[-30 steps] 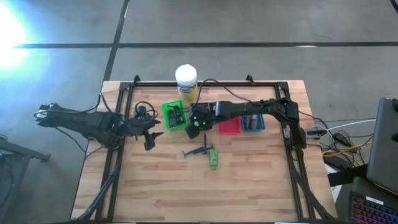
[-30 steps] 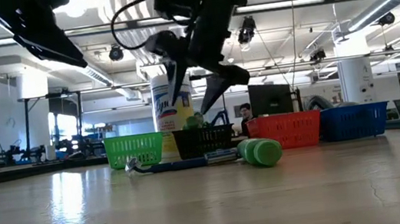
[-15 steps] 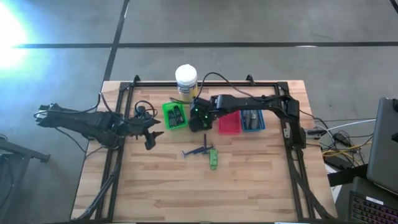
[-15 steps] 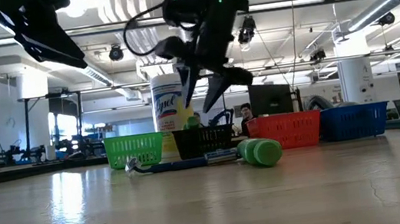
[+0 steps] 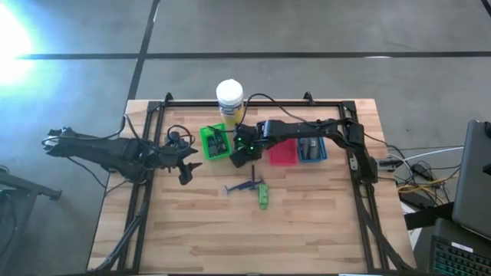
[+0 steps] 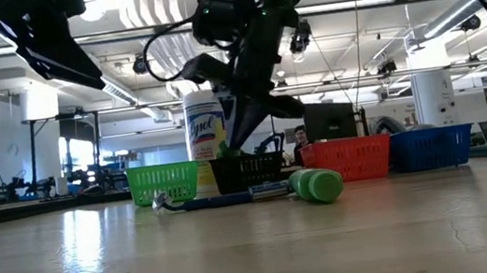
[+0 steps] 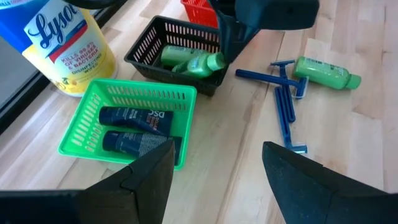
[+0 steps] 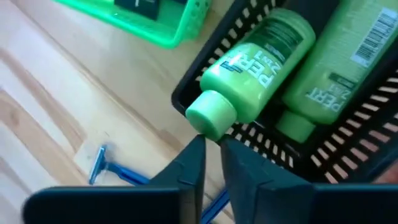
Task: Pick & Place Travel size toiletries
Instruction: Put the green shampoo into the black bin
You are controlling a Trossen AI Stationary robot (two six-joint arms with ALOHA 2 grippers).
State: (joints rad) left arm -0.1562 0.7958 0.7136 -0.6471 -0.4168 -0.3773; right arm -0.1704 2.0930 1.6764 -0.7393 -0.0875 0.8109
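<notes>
My right gripper (image 5: pixel 242 152) hangs over the black basket (image 8: pixel 205 59), its fingers (image 8: pixel 212 163) shut. Their tips stand right at the cap (image 8: pixel 208 118) of a green bottle (image 8: pixel 261 62). That bottle lies in the basket beside another green bottle (image 8: pixel 339 81), its cap end over the basket's rim. The green basket (image 5: pixel 215 142) holds two dark tubes (image 7: pixel 134 116). Three blue razors (image 5: pixel 244 186) and a green bottle (image 5: pixel 263 197) lie on the table. My left gripper (image 5: pixel 186 165) is open and empty at the table's left; it also shows in its wrist view (image 7: pixel 217 174). My right gripper's shut fingertips come from above at a slant and stand against the green bottle's cap (image 8: pixel 205 127), at the black basket's rim. I cannot tell whether they touch it. The bottle lies tilted in the basket.
A red basket (image 5: pixel 282 156) and a blue basket (image 5: pixel 311 149) stand to the right of the black one. A white-lidded yellow jar (image 5: pixel 230 100) stands at the far edge. A black frame (image 5: pixel 253 103) runs round the table. Bare wood lies toward the near edge.
My right gripper has stayed over the black basket. It has gone down, so its fingertips now reach the basket's rim.
</notes>
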